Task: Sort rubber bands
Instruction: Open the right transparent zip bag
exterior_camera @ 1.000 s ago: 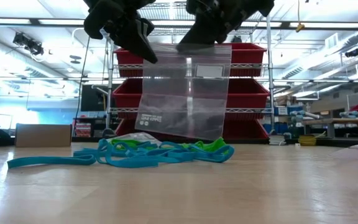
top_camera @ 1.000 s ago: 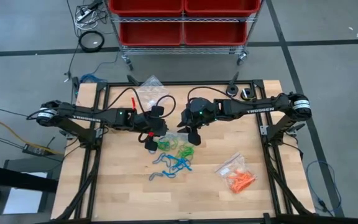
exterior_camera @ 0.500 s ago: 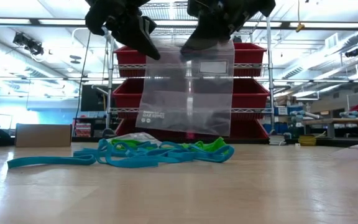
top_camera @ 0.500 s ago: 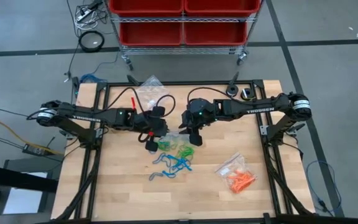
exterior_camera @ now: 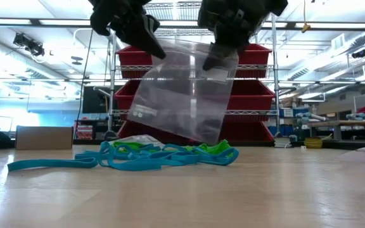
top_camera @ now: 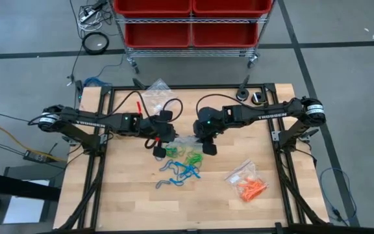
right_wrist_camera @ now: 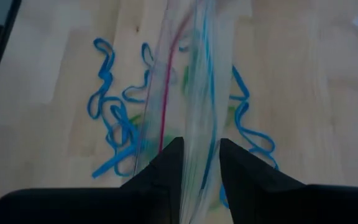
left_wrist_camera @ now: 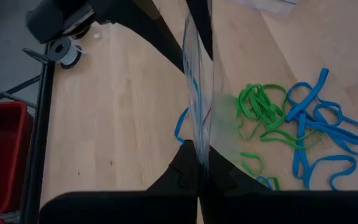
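Trouble could come if my left gripper loses its hold, because then the clear bag [exterior_camera: 182, 92] falls. My left gripper [left_wrist_camera: 199, 175] pinches one top corner tight; my right one is closing on the other. The bag hangs tilted, mouth upward, long side running between both grippers. Blue and green rubber bands [top_camera: 182, 162] lie on the table [top_camera: 122, 201] below it.

clear bag [exterior_camera: 181, 95] hangs from left gripper | rubber bands [exterior_camera: 151, 154] beneath
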